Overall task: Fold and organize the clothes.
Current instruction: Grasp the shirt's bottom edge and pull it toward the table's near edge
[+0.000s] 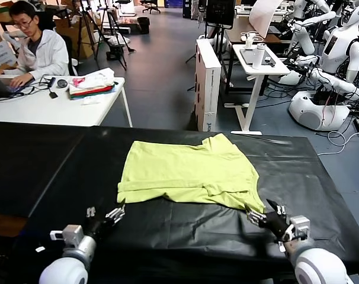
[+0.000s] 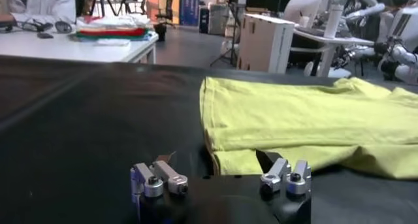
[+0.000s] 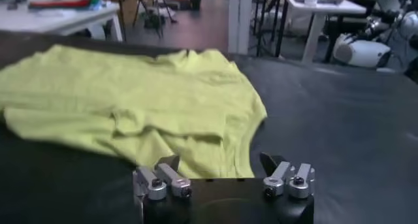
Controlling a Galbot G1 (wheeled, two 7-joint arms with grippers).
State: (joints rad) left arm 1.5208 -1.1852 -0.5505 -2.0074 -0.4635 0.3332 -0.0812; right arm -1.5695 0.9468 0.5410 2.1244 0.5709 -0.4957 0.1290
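The yellow T-shirt [image 1: 188, 171] is lying on the big black table [image 1: 43, 160], near the middle and a bit toward the far side. It is partly folded, and its near edge is doubled over into a thick band. The right near corner is bunched up and is pointing toward the near right. In the left wrist view, the shirt [image 2: 307, 121] is showing a straight left edge. In the right wrist view, the shirt [image 3: 130, 108] is looking wrinkled, with a sleeve folded on top.

The left hand [image 1: 102, 220] is sitting low over the table, just near the shirt's near left corner, and it is not touching the cloth. In the left wrist view, this hand [image 2: 219, 179] is showing its fingers standing apart with nothing between them.

The right hand [image 1: 266, 216] is sitting at the shirt's near right corner. In the right wrist view, this hand [image 3: 222, 173] is resting right at the cloth's edge. Its fingers are together, but I cannot tell if they are pinching the shirt.

Far off on the left, a man [image 1: 34, 47] is sitting at a white desk [image 1: 61, 109]. A pile of bright cloth [image 1: 92, 84] is lying on it. Other white robots [image 1: 330, 65] are standing at the far right.
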